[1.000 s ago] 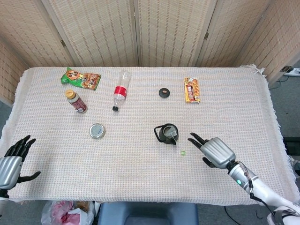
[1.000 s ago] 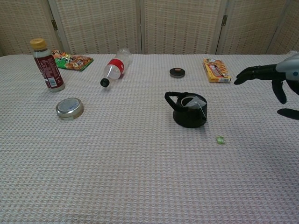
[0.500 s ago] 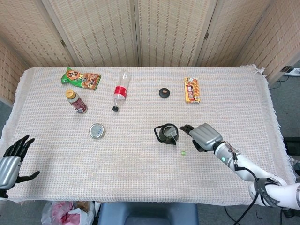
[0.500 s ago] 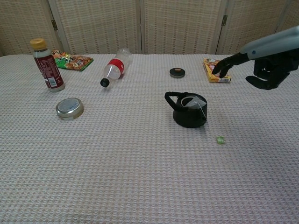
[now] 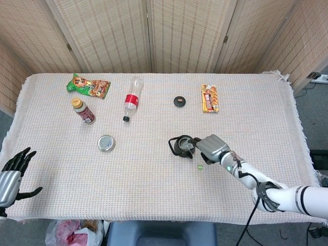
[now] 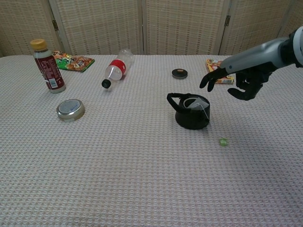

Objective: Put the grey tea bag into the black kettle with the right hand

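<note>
The black kettle [image 5: 180, 146] [image 6: 190, 113] stands near the middle of the table, lid off. A grey tea bag [image 6: 196, 103] [image 5: 189, 149] lies in its mouth against the right rim. The bag's string runs down to a small green tag [image 6: 222, 141] [image 5: 200, 167] on the cloth. My right hand [image 5: 210, 147] [image 6: 235, 78] hovers just right of and above the kettle, fingers spread toward it, holding nothing. My left hand [image 5: 11, 172] hovers at the table's near left edge with fingers apart and empty.
A brown bottle [image 6: 47, 72], a green snack bag [image 6: 73, 61] and a lying plastic bottle [image 6: 117, 68] are at the back left. A round tin [image 6: 70, 109] sits left of the kettle. A black lid [image 6: 179, 73] and a snack bar pack [image 6: 218, 71] lie behind it.
My right hand has swung left from the table's right side to just beside the kettle. The kettle, tea bag and left hand have not moved.
</note>
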Available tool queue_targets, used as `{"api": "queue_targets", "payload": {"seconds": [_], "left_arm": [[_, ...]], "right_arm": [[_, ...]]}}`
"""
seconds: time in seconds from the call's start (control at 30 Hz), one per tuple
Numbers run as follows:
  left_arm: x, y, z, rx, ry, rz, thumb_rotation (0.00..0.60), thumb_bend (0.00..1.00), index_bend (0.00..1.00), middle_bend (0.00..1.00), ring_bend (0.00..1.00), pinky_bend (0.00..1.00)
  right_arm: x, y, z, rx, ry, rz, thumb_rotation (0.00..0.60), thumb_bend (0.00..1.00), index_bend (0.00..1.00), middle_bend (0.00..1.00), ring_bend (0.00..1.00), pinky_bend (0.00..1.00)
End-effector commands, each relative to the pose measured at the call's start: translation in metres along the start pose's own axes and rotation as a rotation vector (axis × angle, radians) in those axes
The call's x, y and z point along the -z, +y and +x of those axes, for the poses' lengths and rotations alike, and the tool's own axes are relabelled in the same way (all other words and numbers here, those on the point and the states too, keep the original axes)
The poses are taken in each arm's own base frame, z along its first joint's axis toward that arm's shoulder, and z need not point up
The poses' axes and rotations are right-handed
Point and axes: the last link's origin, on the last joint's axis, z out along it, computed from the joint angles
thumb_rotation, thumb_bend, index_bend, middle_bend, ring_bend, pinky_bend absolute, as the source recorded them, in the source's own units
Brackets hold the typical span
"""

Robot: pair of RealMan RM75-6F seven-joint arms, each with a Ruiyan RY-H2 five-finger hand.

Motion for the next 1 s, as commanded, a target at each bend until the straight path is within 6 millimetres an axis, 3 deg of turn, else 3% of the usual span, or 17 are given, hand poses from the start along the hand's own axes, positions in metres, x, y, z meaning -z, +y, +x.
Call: {"api": "queue_targets", "payload": {"seconds": [0.03,1.0], "left_arm": [[0.0,-0.001,0.0,0.002,-0.001,-0.001,0.6,0.19,0.0,0.0,0.0,0.16],[0.002,-0.006,0.004,0.026,0.002,-0.002,0.6,0.19,0.0,0.0,0.0,0.16]], "right_arm": [[-0.006,-0.003,0.0,0.004,0.0,-0.004,0.6,0.69,0.1,0.13,0.83,0.96],[-0.043,-0.018,-0.018,0.076,-0.069,-0.011,0.6,0.69,0.12,0.13,0.83,0.96]]}}
